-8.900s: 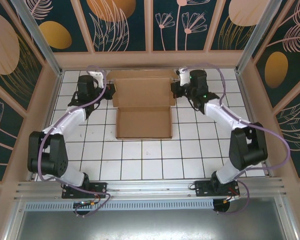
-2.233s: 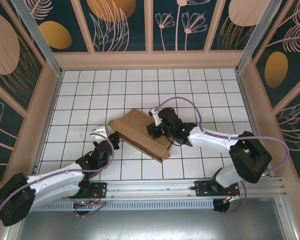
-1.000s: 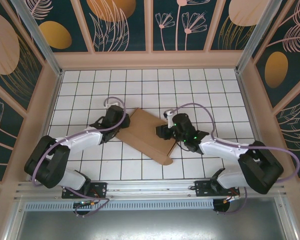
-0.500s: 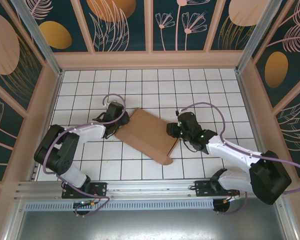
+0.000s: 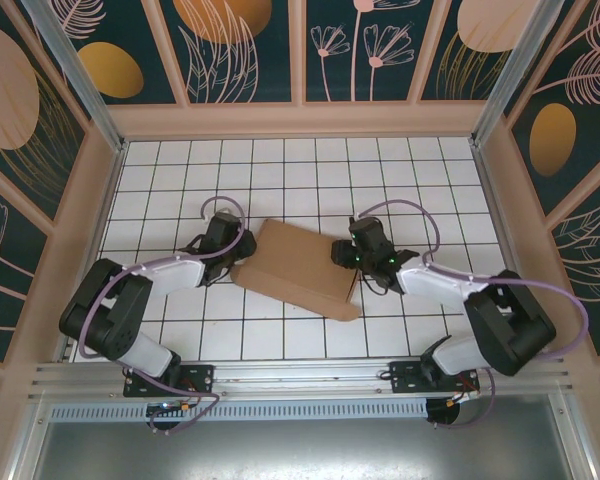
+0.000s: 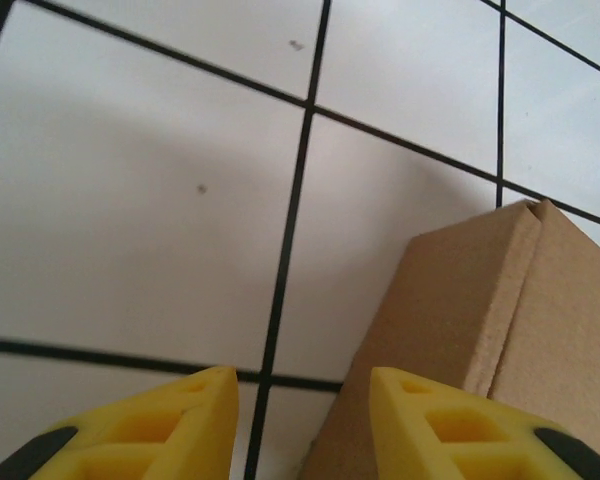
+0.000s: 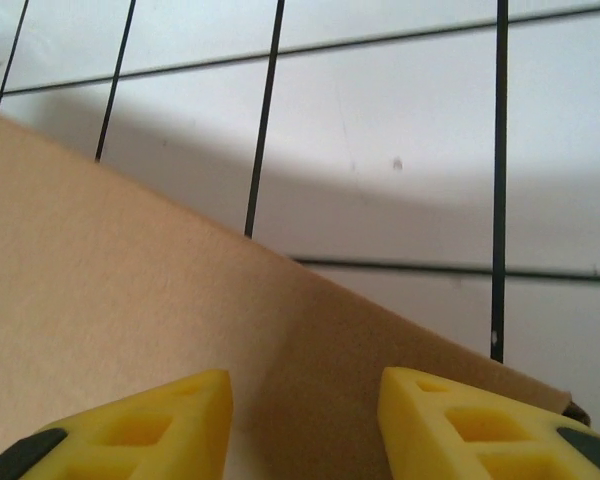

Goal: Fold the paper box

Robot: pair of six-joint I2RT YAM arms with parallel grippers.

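Observation:
The paper box (image 5: 298,268) lies shut and flat on the white tiled table (image 5: 280,180), plain brown cardboard turned at an angle. My left gripper (image 5: 232,258) is at the box's left end. In the left wrist view that gripper (image 6: 300,390) is open, its right finger (image 6: 450,425) over the box's corner (image 6: 500,320) and bare tile in the gap. My right gripper (image 5: 343,257) is at the box's right end. The right wrist view has it (image 7: 305,390) open low over the box's top face (image 7: 110,290).
A raised tan rim (image 5: 298,120) and patterned walls close in the table on three sides. Both arm bases sit on the metal rail (image 5: 300,375) at the near edge. Open tiles lie behind and in front of the box.
Over the last second the box has turned a little and lies flatter. My left gripper slid down to its left end and my right gripper drew in toward its right end.

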